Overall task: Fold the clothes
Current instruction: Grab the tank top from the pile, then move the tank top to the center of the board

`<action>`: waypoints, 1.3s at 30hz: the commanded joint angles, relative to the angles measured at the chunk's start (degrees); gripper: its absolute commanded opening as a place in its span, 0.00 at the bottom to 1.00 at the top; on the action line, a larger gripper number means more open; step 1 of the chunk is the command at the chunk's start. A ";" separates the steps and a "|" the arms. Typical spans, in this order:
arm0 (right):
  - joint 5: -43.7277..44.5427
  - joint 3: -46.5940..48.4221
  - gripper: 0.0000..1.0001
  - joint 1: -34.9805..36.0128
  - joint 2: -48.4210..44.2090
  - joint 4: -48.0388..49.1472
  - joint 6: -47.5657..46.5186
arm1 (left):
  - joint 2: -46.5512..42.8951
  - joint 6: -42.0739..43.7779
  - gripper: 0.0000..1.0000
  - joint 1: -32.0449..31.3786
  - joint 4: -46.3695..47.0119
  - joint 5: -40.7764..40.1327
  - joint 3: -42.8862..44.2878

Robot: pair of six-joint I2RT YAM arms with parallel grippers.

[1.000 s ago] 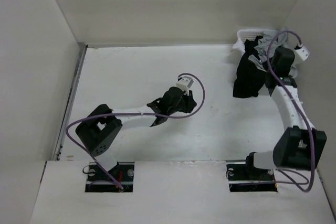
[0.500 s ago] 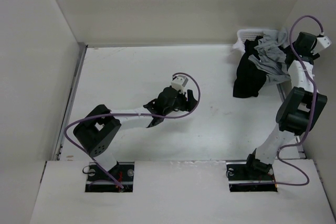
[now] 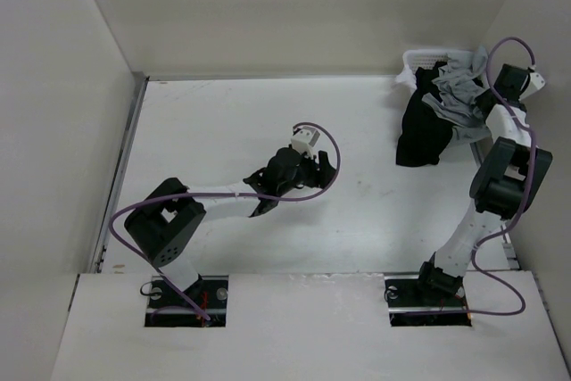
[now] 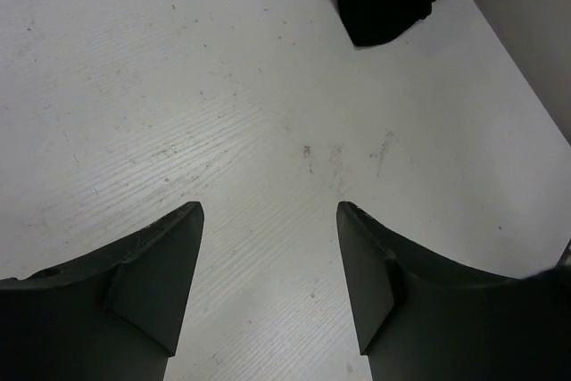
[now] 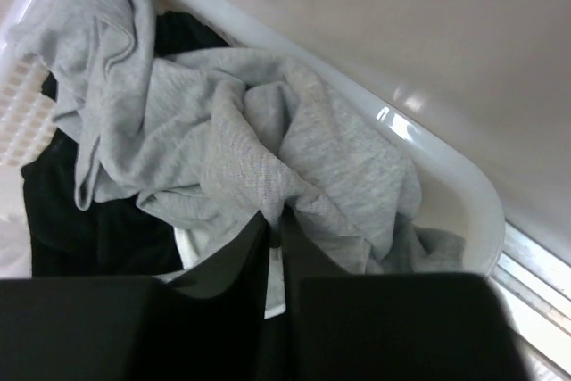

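The picking-up step seems in hand: the right fingers (image 5: pixel 234 256) pinch a fold of the light grey knit tank top (image 5: pixel 223 144), which lies in the white plastic basket (image 5: pixel 437 162). The left fingers (image 4: pixel 152 265) stand spread above the desk (image 4: pixel 178 86). Next, it probably needs lifting out.

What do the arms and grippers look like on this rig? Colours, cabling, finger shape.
The left arm and right arm: white links, bulky black joint housings. A purple cable loops along each. Small white block at each wrist. The left gripper and right gripper have matte black fingers tapering to tips.
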 commanded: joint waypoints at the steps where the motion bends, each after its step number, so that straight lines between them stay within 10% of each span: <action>1: 0.64 -0.31 0.05 -0.10 -1.87 4.96 0.67 | -1.10 0.28 0.60 0.19 3.44 0.95 -0.31; 9: 2.84 -14.55 0.00 2.27 -23.82 24.28 3.57 | -0.92 0.02 0.60 0.99 4.14 0.95 -0.49; 19: -9.09 0.37 0.03 22.72 -44.31 23.08 -0.19 | -6.27 -6.30 0.59 5.89 4.14 -1.25 -1.71; 25: -17.01 -0.47 0.06 44.25 -46.69 17.36 -7.06 | -18.21 -16.05 0.59 15.56 2.22 -2.83 -8.21; 31: -18.79 -20.94 0.12 61.49 -43.20 20.95 -3.02 | -31.84 -20.11 0.60 25.58 -2.35 -2.48 -16.12; 39: -18.17 -11.06 0.15 57.83 -26.94 20.87 0.06 | -36.43 -18.62 0.59 30.96 -9.39 -2.92 -17.19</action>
